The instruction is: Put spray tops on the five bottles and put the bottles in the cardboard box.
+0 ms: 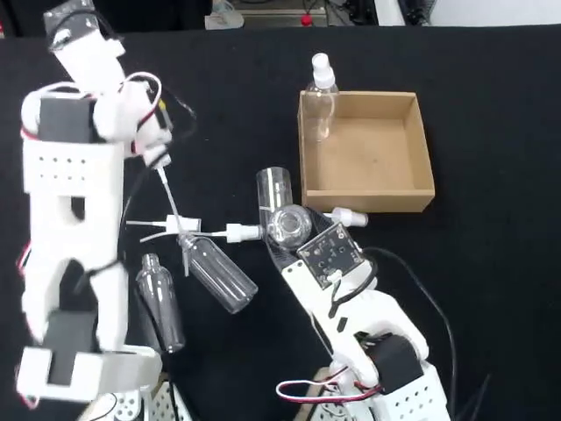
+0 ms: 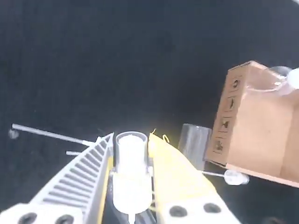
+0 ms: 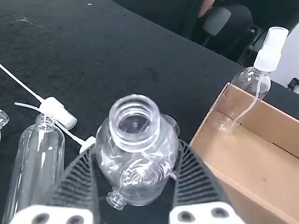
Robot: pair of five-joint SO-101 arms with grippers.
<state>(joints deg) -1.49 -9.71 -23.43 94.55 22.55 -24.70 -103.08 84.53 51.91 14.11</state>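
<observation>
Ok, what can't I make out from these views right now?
Left wrist view: the bottom edge cuts off the tube of the spray top in the left gripper.
Right wrist view: the bottle in the right gripper hides most of the clear cylinder beside the cardboard box; bottle or not, I cannot tell.
Right wrist view: the picture's edge cuts off part of the box.

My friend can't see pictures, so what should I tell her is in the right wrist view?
The right gripper holds a clear, topless bottle between its black fingers, open mouth facing the camera. Beside it, a cardboard box has one spray-topped bottle in its corner. Another open bottle and loose spray tops lie on the black table.
</observation>
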